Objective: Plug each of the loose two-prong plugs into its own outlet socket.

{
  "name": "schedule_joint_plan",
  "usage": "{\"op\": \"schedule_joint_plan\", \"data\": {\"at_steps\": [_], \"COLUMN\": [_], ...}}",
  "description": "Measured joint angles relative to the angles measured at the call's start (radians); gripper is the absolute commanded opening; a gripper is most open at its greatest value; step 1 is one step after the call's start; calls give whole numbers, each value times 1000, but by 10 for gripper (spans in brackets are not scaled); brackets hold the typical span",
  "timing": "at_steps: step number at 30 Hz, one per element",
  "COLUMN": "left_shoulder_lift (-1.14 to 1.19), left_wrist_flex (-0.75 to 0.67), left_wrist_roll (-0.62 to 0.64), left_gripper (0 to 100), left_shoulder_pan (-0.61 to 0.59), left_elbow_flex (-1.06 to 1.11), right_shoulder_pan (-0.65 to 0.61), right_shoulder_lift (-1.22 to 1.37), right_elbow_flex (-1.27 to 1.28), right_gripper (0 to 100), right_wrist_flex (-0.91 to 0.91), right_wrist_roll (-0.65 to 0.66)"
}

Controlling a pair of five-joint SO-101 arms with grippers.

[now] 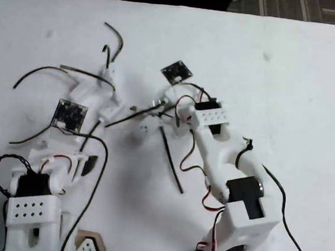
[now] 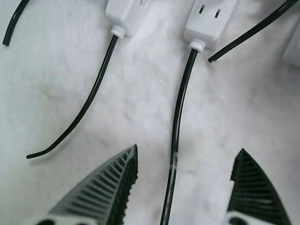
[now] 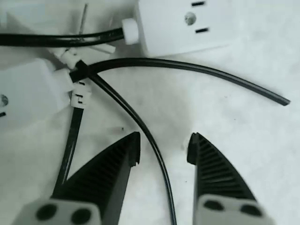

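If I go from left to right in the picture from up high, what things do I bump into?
First the left arm's base → white outlet sockets → loose black cable → right arm's base.

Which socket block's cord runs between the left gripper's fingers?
The block showing two slots; its cord lies between the left gripper's fingers. The other cord curls away.

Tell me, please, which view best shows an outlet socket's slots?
The right wrist view: the white socket lies close, both slots and a screw plain. The left wrist view shows a second socket, cropped, slots visible. In the high view, sockets are small white blocks.
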Motion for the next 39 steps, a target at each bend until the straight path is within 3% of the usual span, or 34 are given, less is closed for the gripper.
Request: {"op": "schedule_joint_plan", "data": {"at_steps": [6, 15, 28, 39], "left_shoulder_lift": [0, 0, 0, 0], "left_wrist_flex": [0, 0, 0, 0], "left_wrist_roll": [0, 0, 0, 0], "left_gripper": [317, 317, 317, 317], "left_shoulder_pan": [0, 0, 0, 0], "left_elbow_flex": [0, 0, 0, 0], "right_shoulder_pan": [-3, 12, 71, 265], "right_shoulder_lift": [49, 2, -672, -1054], "right_elbow_flex": [-8, 3, 166, 167], "right_gripper": [17, 17, 16, 17], "right_wrist_flex": [-57, -69, 169, 471], "right_wrist_roll": [0, 3, 8, 175]}}
